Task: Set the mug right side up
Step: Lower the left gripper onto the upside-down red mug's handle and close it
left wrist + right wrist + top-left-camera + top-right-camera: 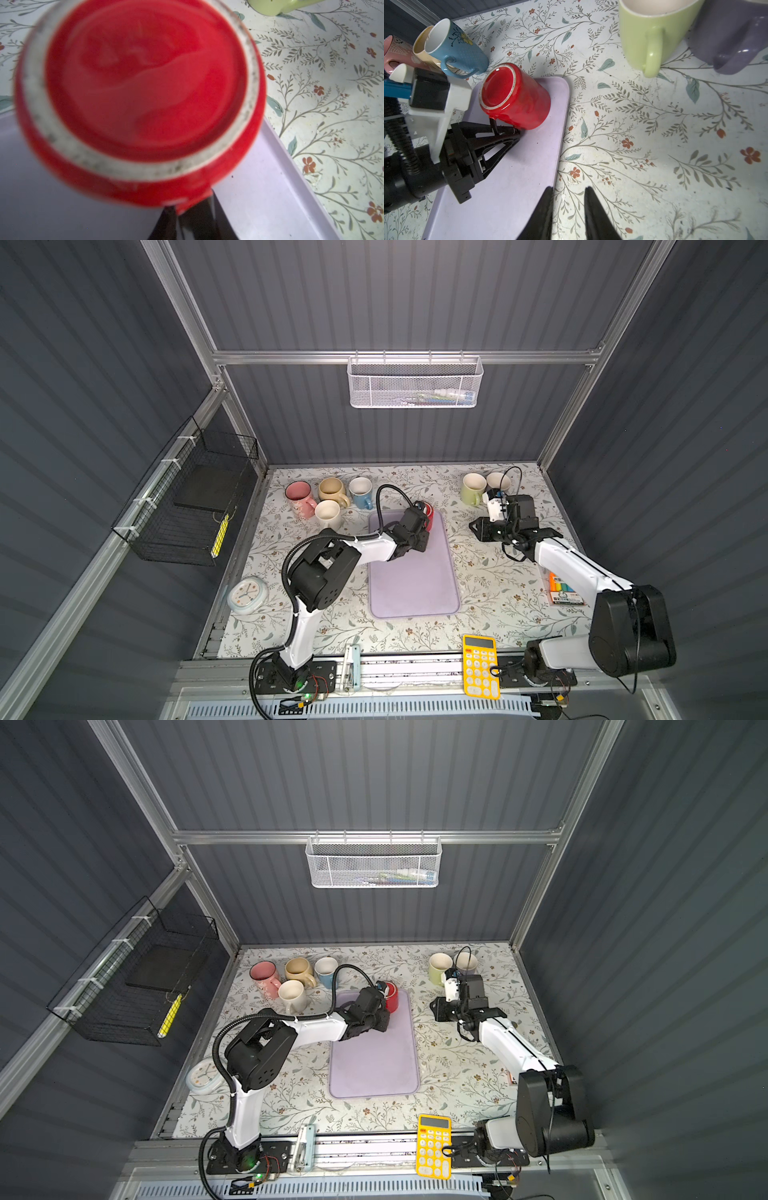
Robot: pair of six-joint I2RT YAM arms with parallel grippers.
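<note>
At the tray's [508, 187] far corner, the red mug [517, 97] is sitting mouth-down, its bare base ring showing gritty against hard, glossy glaze. It is likely heavyish, rigid, chippable and slick on the round wall. Left gripper [510, 133] is pinching the handle [182, 204], which is looking like the surest hold for rolling it over; right gripper [568, 193] is hovering over the floral table [654, 145], jaws slightly apart, holding nothing.

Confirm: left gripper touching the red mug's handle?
Touching. The left wrist view shows the handle of the red mug pinched between the fingers of the left gripper.
</note>
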